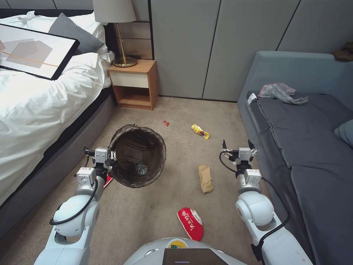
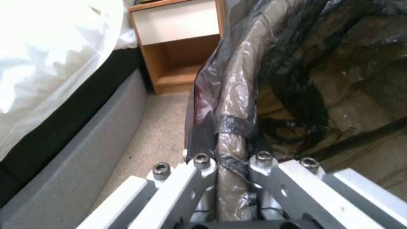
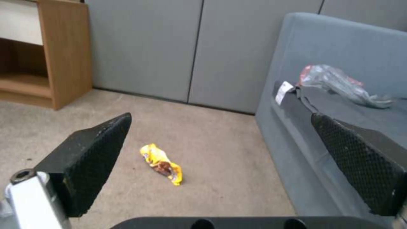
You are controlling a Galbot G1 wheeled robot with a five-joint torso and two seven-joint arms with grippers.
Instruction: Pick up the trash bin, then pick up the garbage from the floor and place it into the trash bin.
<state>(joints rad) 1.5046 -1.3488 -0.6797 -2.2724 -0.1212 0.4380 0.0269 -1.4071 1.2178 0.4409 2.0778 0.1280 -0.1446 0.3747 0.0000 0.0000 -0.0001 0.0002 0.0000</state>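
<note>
White and round, the small plastic trash bin [image 1: 138, 156] with its dark brown see-through bag hangs above the floor on the left. The left pincer [image 1: 111, 156] is clamped on its rim. A clear bottle [image 1: 141, 168] lies inside. The right pincer [image 1: 238, 144] is wide open and holds nothing. Far past it a yellow snack wrapper [image 3: 162, 163] lies on the beige carpet [image 1: 154, 213]. A brown paper bag [image 1: 205, 178] lies near it.

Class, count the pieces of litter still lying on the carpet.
5: a tiny red wrapper and a yellow wrapper farthest off, a brown paper bag mid-floor, a red piece partly hidden by the trash bin, a red-and-white packet nearest. The trash bin may hide more.
</note>
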